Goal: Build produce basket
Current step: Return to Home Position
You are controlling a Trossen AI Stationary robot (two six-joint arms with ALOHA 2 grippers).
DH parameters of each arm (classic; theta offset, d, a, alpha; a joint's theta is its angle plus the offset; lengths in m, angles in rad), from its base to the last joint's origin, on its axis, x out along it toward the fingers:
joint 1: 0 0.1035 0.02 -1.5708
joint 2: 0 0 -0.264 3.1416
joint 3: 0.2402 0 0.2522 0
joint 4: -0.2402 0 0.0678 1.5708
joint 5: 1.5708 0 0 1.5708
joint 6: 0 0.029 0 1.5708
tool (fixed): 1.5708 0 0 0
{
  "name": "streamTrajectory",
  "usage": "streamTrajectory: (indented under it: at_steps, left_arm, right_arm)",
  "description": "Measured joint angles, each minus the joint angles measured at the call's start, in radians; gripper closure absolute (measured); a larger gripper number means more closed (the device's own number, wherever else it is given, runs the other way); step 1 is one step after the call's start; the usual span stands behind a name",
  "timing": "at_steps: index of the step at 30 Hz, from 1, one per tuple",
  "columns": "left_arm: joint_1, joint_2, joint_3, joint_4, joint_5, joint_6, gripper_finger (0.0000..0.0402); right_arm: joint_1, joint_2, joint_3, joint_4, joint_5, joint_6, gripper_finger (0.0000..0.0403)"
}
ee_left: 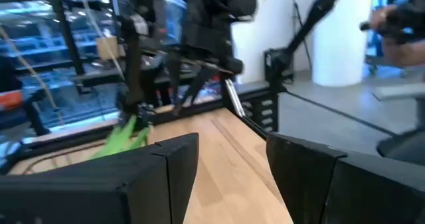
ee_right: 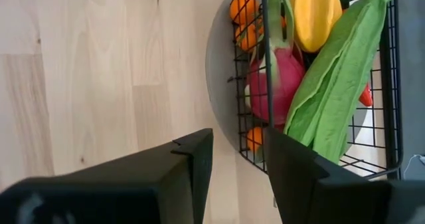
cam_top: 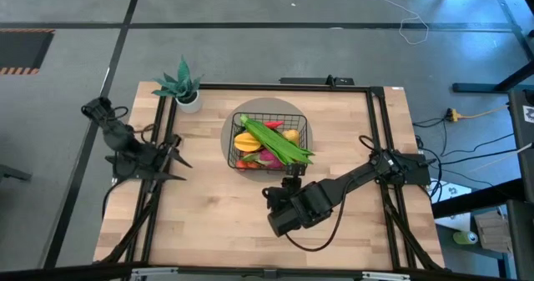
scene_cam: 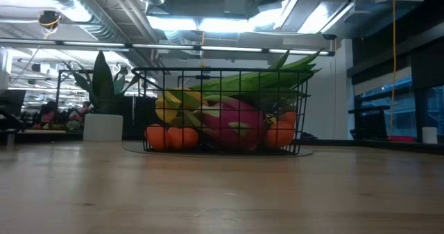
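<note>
**A:** Logging state. Where is the produce sitting?

**B:** All of it is sitting inside the square black wire-grid basket (cam_top: 304,127). The basket is standing on a round grey mat (cam_top: 229,139) toward the far middle of the light wooden table (cam_top: 209,223). The long green leafy bundle (cam_top: 279,142) is lying on top. Its long axis is running diagonally across the basket, with one end reaching the rim at the corner toward the right arm. Under it, the pink dragon fruit (scene_cam: 232,123), the orange tomatoes (scene_cam: 170,137) and the yellow mango (ee_right: 315,11) are showing through the mesh.

**A:** Jaws?

**B:** The right arm (cam_top: 359,177) is reaching in from the table's right edge. Its jaws are standing parted and gripping nothing, just short of the basket's near side and pointing at it. The left arm (cam_top: 125,152) is waiting at the table's left edge, well apart from the basket, with its jaws also parted and empty.

**A:** Judgement on the step?

**B:** The basket is looking full, so loading is reading as done. The right arm is the nearer one, and the basket is lying straight ahead of its jaws. Pulling back along the arm's own line should be clearing it. The risk is snagging the bundle's tip or the rim wire.
</note>
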Motion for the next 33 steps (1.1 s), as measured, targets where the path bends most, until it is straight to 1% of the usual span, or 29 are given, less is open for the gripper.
streamTrajectory:
  at_steps: [3,6,8,12,14,22,25,27,33]
  left_arm:
    - [0.045,-0.032,-0.018,0.007,0.005,-0.028,0.0233]
    - [0.104,-0.051,-0.084,0.037,0.004,-0.079,0.0233]
    - [0.151,-0.057,-0.141,0.125,-0.001,-0.082,0.0233]
    - [0.246,-0.059,-0.219,0.37,0.002,-0.003,0.0233]
    - [0.293,-0.059,-0.228,0.403,0.003,0.019,0.0233]
    - [0.515,-0.057,-0.228,0.382,0.005,-0.008,0.0233]
    - [0.582,-0.057,-0.228,0.365,0.04,-0.012,0.0233]
    - [0.609,-0.057,-0.228,0.332,0.067,-0.03,0.0233]
    - [0.644,-0.057,-0.228,0.166,0.074,-0.108,0.0233]
  right_arm:
    - [0.0,0.0,0.0,0.0,0.0,-0.001,0.0277]
    - [-0.002,0.0,0.0,0.0,0.001,-0.016,0.0277]
    - [-0.007,0.0,0.0,0.0,0.019,-0.025,0.0277]
    - [-0.023,0.0,0.0,0.0,0.04,-0.023,0.0277]
    - [-0.03,0.0,0.0,0.0,0.039,-0.023,0.0277]
    - [-0.05,0.0,0.0,0.0,0.033,-0.023,0.0277]
    - [-0.053,0.0,0.0,0.0,0.033,-0.021,0.0277]
    - [-0.053,0.0,0.0,0.0,0.033,-0.018,0.0277]
    - [-0.051,0.0,0.0,0.0,0.031,0.003,0.0277]
